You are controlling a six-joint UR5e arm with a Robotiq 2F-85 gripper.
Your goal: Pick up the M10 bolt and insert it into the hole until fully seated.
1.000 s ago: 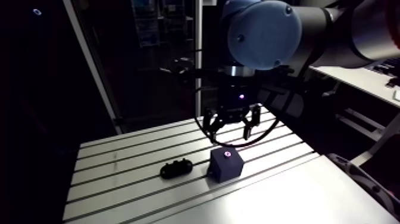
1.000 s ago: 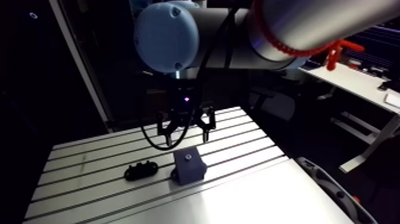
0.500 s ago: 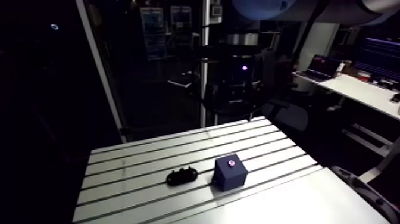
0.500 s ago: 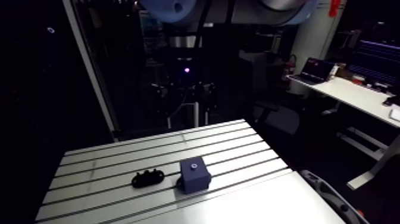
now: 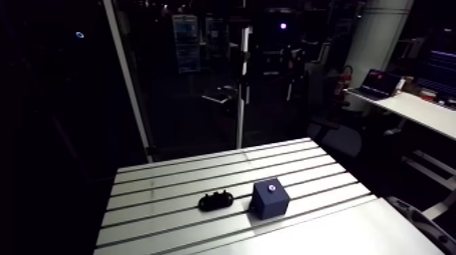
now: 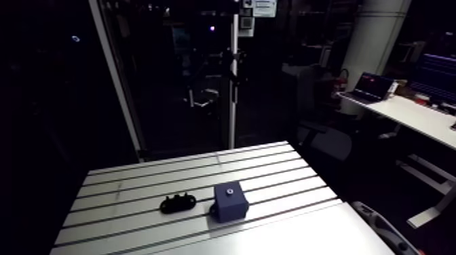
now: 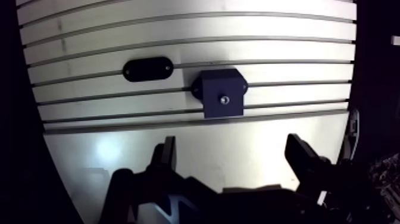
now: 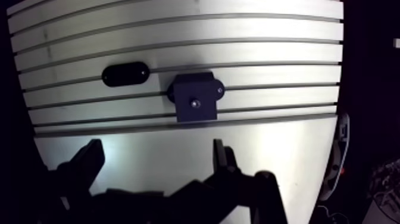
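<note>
Wrist view: black oblong plastic holder point(image 7: 147, 68) lies on the slotted aluminium tabletop point(image 7: 178, 27), just beside a dark-blue matt block point(image 7: 211, 89). Shiny metal M10 bolt point(image 7: 224, 99) shows only as a small round head in the block's top hole; axis prob. vertical, looks seated. Both lie ahead of the tool point(image 7: 231, 146), well below it, block nearer. Tool's fingers spread wide, nothing btw them.
</note>
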